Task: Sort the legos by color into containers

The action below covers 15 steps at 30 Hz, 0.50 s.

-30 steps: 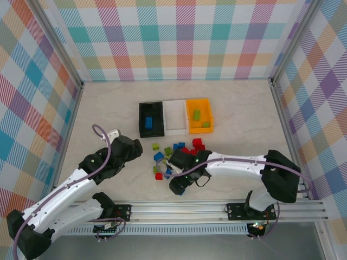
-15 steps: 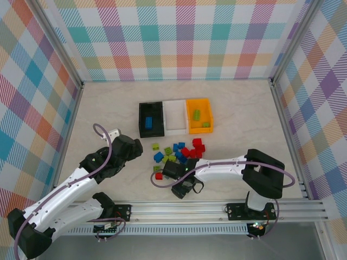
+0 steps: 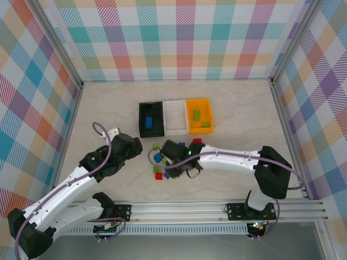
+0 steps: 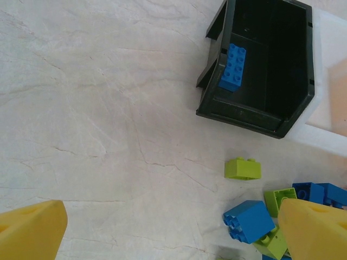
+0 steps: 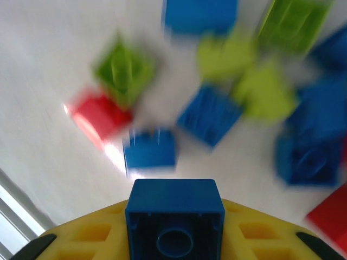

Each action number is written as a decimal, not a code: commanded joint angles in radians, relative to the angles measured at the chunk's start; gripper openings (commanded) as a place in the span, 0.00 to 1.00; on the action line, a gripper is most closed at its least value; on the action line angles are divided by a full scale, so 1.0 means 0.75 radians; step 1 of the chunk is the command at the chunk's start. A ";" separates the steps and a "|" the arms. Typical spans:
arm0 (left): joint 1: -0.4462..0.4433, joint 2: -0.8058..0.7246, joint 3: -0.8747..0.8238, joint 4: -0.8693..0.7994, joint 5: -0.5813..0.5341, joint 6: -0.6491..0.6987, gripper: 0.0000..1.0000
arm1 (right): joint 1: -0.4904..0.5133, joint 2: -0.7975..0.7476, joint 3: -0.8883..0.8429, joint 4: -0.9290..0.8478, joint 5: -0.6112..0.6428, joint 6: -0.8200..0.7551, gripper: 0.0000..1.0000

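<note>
Transport looks to be the step in hand: the right gripper [image 3: 172,155] is closed on a blue brick [image 5: 174,208], which sits squarely between its yellow fingers [image 5: 87,238], studs hidden and hollow underside facing the wrist camera. It hangs over the loose bricks [image 5: 209,111] on the desk [image 3: 108,108], a blurred mix of blue, lime green and red.

The black bin [image 3: 142,120] already has a blue brick lying in it [image 4: 232,67], and the orange bin [image 3: 188,116] has lime green ones [image 3: 197,115], so black is the likely target. It stands just beyond the pile, touching the white bin [image 3: 175,131].

To do this well, the gripper should lift clear of the pile before travelling, so that the held brick does not knock its neighbours about. It should then cross the near wall of the black bin with room to spare and release low over the bin's middle; a drop close to the shared wall risks a bounce into white.

The left gripper [image 3: 132,147] hangs spread wide and empty, just left of the pile, near that path; the carry should pass on the pile's side of it.
</note>
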 commanded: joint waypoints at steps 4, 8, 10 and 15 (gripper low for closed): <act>0.016 -0.014 0.006 0.004 0.030 -0.002 1.00 | -0.222 0.249 0.422 0.135 -0.155 -0.074 0.37; 0.020 -0.021 -0.013 0.021 0.066 -0.008 1.00 | -0.300 0.571 0.800 0.068 -0.140 -0.102 0.37; 0.020 -0.017 -0.021 0.025 0.079 -0.012 1.00 | -0.327 0.700 0.959 0.035 -0.153 -0.079 0.37; 0.021 -0.005 -0.040 0.030 0.097 -0.010 1.00 | -0.365 0.914 1.240 -0.004 -0.109 -0.023 0.40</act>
